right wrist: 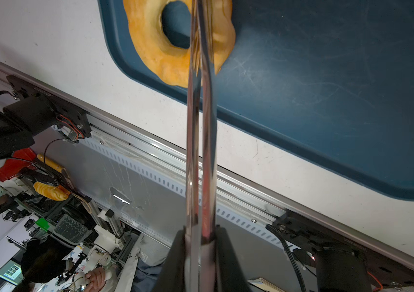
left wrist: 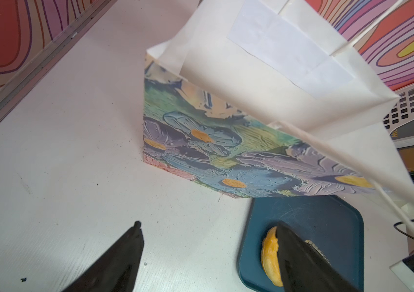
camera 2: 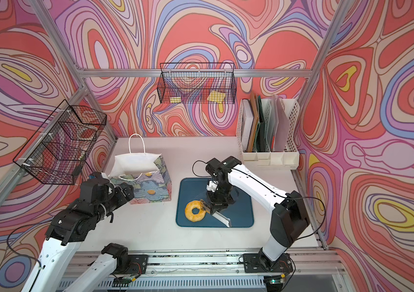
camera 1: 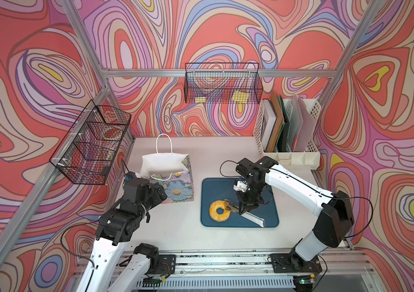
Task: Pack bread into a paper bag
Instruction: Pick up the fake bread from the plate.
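A ring doughnut [camera 1: 218,218] [camera 2: 195,217] sits at the near-left part of a dark blue tray [camera 1: 211,187] [camera 2: 188,187], caught at its rim by metal tongs [camera 1: 251,217] in both top views. The right gripper [camera 1: 243,211] [camera 2: 217,207] has its jaws squeezed tight around the tongs' two arms. In the right wrist view the gripper [right wrist: 198,242] pinches the tongs [right wrist: 198,151] so that the blades meet across the doughnut [right wrist: 147,38]. Whether the pastry rests on the tray [right wrist: 327,101] or is just clear of it cannot be told. The paper bag [camera 1: 178,187] [camera 2: 150,182] stands upright on the white table [camera 1: 175,227] just left of the tray. Its mouth is open, one cord handle is up at the back and the other is drooped over the flowered front. The left gripper [camera 1: 160,192] [camera 2: 125,192] hovers near the bag's near-left corner. In the left wrist view its black fingers [left wrist: 130,247] are spread wide and hold nothing, with the bag [left wrist: 200,141] ahead of them and the doughnut [left wrist: 270,255] partly hidden behind one.
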You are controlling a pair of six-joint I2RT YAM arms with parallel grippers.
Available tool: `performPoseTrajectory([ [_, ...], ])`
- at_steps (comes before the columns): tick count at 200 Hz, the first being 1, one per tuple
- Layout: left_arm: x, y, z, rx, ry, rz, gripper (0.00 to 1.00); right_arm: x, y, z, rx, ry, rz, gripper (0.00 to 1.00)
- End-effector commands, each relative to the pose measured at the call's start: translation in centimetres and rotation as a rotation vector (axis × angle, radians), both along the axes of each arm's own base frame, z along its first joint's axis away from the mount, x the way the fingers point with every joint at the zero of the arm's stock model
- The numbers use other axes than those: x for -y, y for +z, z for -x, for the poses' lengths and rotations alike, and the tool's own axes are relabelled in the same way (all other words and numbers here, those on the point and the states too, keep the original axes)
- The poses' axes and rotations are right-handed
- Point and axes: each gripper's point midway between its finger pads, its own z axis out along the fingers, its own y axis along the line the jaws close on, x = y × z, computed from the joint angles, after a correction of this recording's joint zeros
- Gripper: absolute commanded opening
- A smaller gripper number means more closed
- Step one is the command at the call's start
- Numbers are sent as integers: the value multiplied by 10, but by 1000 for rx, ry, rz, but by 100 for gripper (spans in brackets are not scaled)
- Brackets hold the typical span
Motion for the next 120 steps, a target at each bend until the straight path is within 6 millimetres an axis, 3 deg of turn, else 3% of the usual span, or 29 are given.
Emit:
performPoseTrajectory([
  [1,-2,2,1,4,1,-20,87,-6,18,-4,19,-2,-45,11],
  [38,-3,7,1,9,2,-24,87,-10,46,-13,82,-6,-79,11],
  [120,-4,13,0,15,3,-25,87,-17,80,-24,162,5,-126,9],
])
